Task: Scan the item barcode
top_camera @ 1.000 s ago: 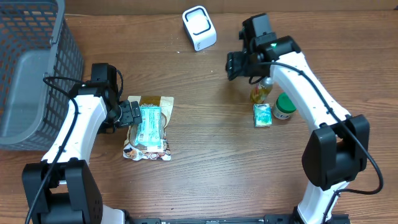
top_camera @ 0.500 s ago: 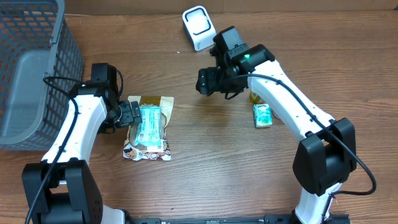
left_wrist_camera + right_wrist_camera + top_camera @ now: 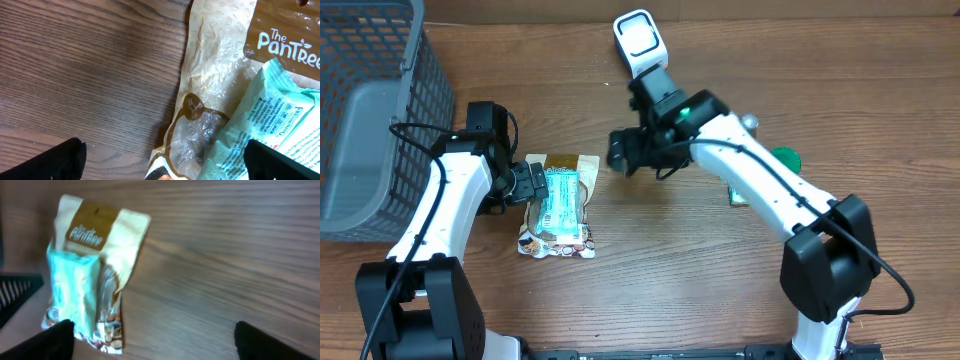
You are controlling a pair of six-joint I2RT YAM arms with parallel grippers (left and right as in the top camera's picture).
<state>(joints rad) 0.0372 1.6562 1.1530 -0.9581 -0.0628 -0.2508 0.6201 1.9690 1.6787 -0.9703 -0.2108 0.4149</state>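
Observation:
A cream and brown snack bag (image 3: 565, 235) lies flat left of the table's middle, with a teal packet (image 3: 560, 198) on top of it. In the left wrist view the bag (image 3: 215, 75) and packet (image 3: 280, 125) fill the right half. My left gripper (image 3: 532, 185) stands open at the bag's left edge, its span (image 3: 165, 165) straddling that edge. My right gripper (image 3: 625, 152) hovers open over bare wood, right of the bag and holding nothing. Its camera shows the bag (image 3: 115, 235) and packet (image 3: 75, 290) at the left. The white scanner (image 3: 640, 42) stands at the back.
A grey mesh basket (image 3: 380, 110) fills the far left. On the right, partly under my right arm, are a green-lidded jar (image 3: 784, 158), a bottle cap (image 3: 749, 122) and a small teal carton (image 3: 737, 196).
My right arm has swung left from the bottles on the right to near the bag, its jaws widening. The left arm, bag and packet have not moved.

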